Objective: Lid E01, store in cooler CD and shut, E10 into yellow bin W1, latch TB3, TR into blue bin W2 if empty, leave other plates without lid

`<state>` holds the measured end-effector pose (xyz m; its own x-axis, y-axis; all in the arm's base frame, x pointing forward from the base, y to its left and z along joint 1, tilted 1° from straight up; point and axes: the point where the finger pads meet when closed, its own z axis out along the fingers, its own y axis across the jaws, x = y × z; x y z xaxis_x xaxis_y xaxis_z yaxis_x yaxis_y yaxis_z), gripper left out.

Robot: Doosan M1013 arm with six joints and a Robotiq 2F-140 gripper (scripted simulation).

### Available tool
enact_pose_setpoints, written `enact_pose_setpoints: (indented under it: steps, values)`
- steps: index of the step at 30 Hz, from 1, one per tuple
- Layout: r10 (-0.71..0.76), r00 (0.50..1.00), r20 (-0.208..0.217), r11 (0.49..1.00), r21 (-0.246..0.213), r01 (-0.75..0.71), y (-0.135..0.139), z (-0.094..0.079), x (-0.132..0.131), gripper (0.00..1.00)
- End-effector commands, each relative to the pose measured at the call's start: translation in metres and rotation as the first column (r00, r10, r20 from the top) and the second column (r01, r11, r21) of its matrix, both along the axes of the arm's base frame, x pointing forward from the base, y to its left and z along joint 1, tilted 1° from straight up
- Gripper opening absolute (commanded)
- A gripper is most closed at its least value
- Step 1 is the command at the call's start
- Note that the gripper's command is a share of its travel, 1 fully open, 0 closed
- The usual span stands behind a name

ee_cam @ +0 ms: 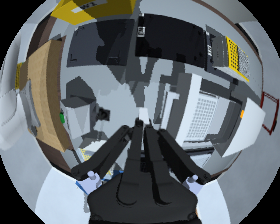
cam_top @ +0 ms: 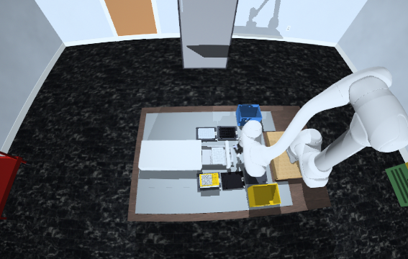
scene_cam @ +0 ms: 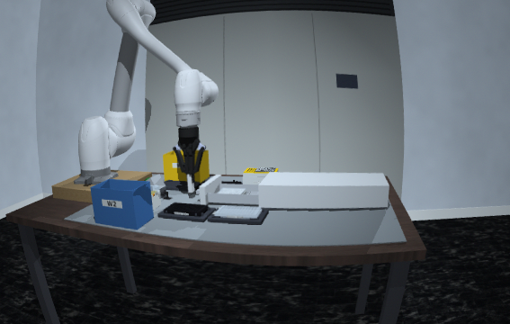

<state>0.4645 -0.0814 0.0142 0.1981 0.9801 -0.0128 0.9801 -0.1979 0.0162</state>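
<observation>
My gripper (scene_cam: 190, 191) is shut and empty, its fingertips pointing down just in front of the drawer's upright front panel (scene_cam: 210, 188), on the side toward the arm's base. It also shows in the top view (cam_top: 237, 149) and in the wrist view (ee_cam: 141, 131). The white cooler CD (cam_top: 169, 155) has its drawer open. A white plate (cam_top: 218, 155) lies flat on the drawer floor and also shows in the wrist view (ee_cam: 205, 111). A pale plate (cam_top: 206, 133) sits in a far nest beside an empty black nest (cam_top: 226, 132).
The blue bin W2 (cam_top: 248, 115) stands at the far side and the yellow bin W1 (cam_top: 263, 194) at the near side. A yellow tip rack (cam_top: 209, 180) sits beside a black nest (cam_top: 232, 180). My arm hides the bench just behind the gripper.
</observation>
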Motion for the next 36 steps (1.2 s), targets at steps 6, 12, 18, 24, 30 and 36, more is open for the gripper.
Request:
enact_pose_setpoints:
  steps: [6, 12, 18, 24, 30, 36]
  values:
    - [0.000, 1.000, 0.000, 1.000, 0.000, 0.000, 0.000, -0.008, 0.000, 0.00]
    - [0.000, 1.000, 0.000, 1.000, 0.000, 0.000, 0.000, -0.016, 0.000, 0.00]
    - [0.000, 1.000, 0.000, 1.000, 0.000, 0.000, 0.000, -0.019, 0.000, 0.00]
    - [0.000, 1.000, 0.000, 1.000, 0.000, 0.000, 0.000, -0.019, 0.000, 0.00]
    - [0.000, 1.000, 0.000, 1.000, 0.000, 0.000, 0.000, -0.019, 0.000, 0.00]
    - [0.000, 1.000, 0.000, 1.000, 0.000, 0.000, 0.000, -0.019, 0.000, 0.00]
